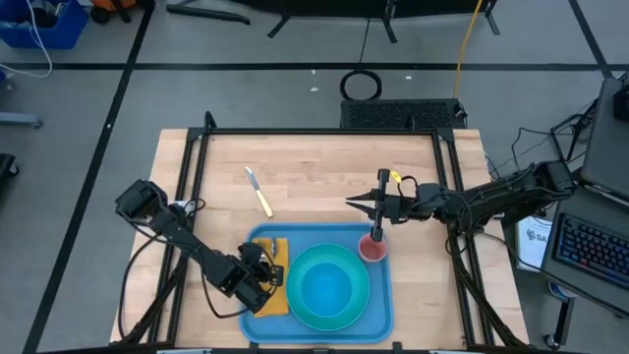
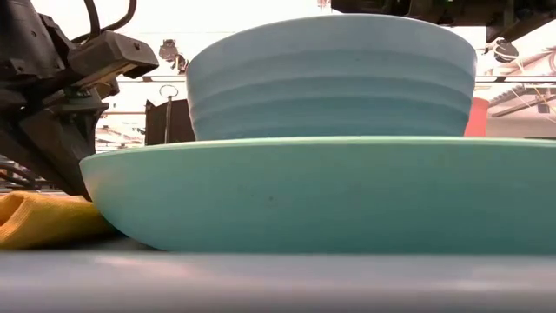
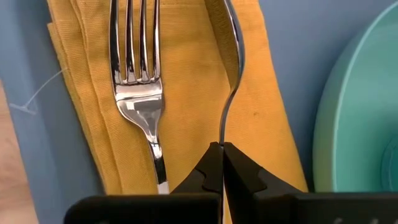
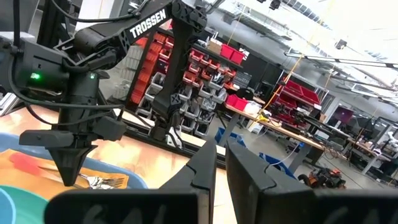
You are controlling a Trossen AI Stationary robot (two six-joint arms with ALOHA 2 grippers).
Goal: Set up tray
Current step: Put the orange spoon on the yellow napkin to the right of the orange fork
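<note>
Two tools over my tray (image 1: 378, 315), which sits at the counter's (image 1: 314, 172) near edge.
My left tool (image 3: 222, 149) is clamped on a spoon (image 3: 231, 68) edge-up on the yellow napkin (image 3: 186, 93) beside the fork (image 3: 138, 93); my right tool (image 1: 377, 232) hangs nearly closed above the red cup (image 1: 374, 248), gripping nothing I can see.

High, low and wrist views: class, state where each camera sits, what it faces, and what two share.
High: overhead, straight down on tray; both arms.
Low: table height, facing plate, bowl; left arm beside.
Left wrist: over napkin, fork; left hand shut on spoon.
Right wrist: faces the room; right hand, left arm.
Shared: napkin, in high and left wrist.
</note>
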